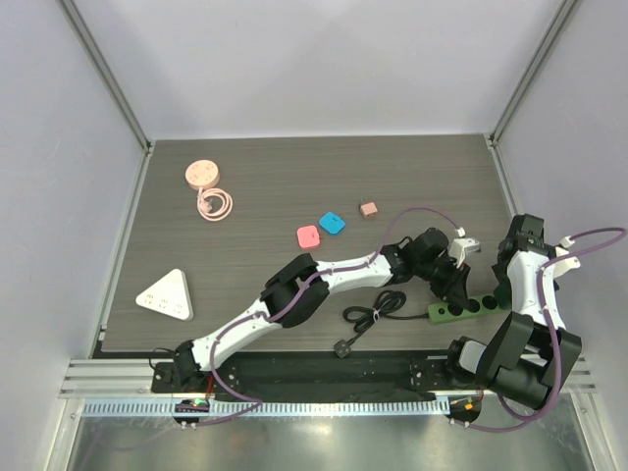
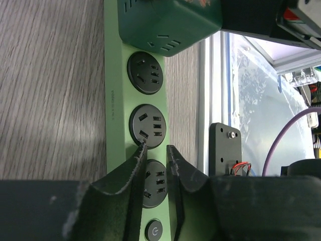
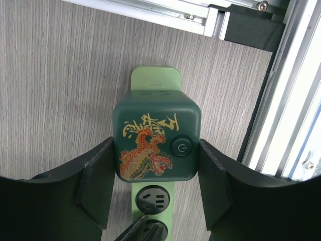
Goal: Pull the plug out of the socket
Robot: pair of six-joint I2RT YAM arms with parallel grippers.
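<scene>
**Plug flanked at the near right corner**

Pale walls (image 1: 294, 59) box in a dark wood-grain surface (image 1: 265, 255). The socket (image 1: 459, 310), a long green strip, lies at the near right corner. Its long axis runs roughly along the near edge, and a black cord (image 1: 378, 309) is coiled just beside its left end. The plug (image 3: 150, 125), a dark green cube with a dragon print, sits on the socket's right end, the end closest to the right arm.

The right gripper (image 3: 156, 160) hangs over the plug with its fingers set across the socket's width. The pads look pressed against two opposite sides of the cube, pinching it. The left gripper (image 2: 156, 150) reaches over from the left. Its fingers are nearly together, with a slim gap and nothing between them, and their tips are on or just over the socket's face, well along from the plug.

The pull likely has to go straight off the socket's face, at right angles to its long axis. The right arm would lift while the left steadies the strip.
</scene>
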